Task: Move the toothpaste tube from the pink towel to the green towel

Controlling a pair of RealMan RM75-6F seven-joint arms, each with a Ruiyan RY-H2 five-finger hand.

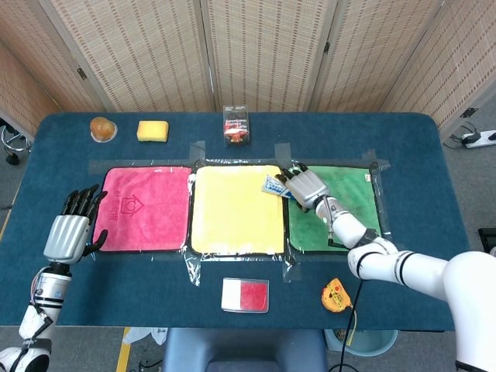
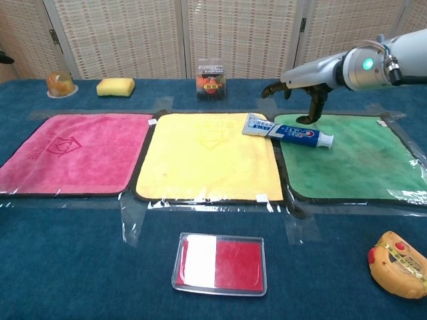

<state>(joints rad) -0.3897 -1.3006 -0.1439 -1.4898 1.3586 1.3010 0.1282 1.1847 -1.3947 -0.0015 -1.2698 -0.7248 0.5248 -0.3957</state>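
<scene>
Toothpaste tube (image 2: 287,132) is lying flat across the seam between the yellow towel (image 2: 208,155) and the green towel (image 2: 353,159): flat crimped end on the yellow one, cap end on the green one. Not on the pink towel (image 2: 73,152).

Right hand (image 2: 297,85) is hovering above the tube, fingers spread and holding nothing; one finger is pointing down toward the tube's middle, can't tell if it's touching. In the head view the right hand (image 1: 304,186) is covering most of the tube (image 1: 273,186), with only the flat end showing on the yellow towel (image 1: 236,209) beside the green towel (image 1: 353,198).

Left hand (image 1: 70,229) is sitting at the left edge of the pink towel (image 1: 143,208), fingers apart, nothing in it. Only fully visible in the head view.

Other stuff on the blue surface (image 2: 80,267):
- red and white tray (image 2: 220,263) in front of the yellow towel
- yellow and orange object (image 2: 398,263) near the front right corner
- yellow sponge (image 2: 115,87) and a small orange item (image 2: 60,83) at the back left
- clear box (image 2: 210,80) at the back centre, behind the yellow towel

Towels are taped down side by side: pink, yellow, green.
</scene>
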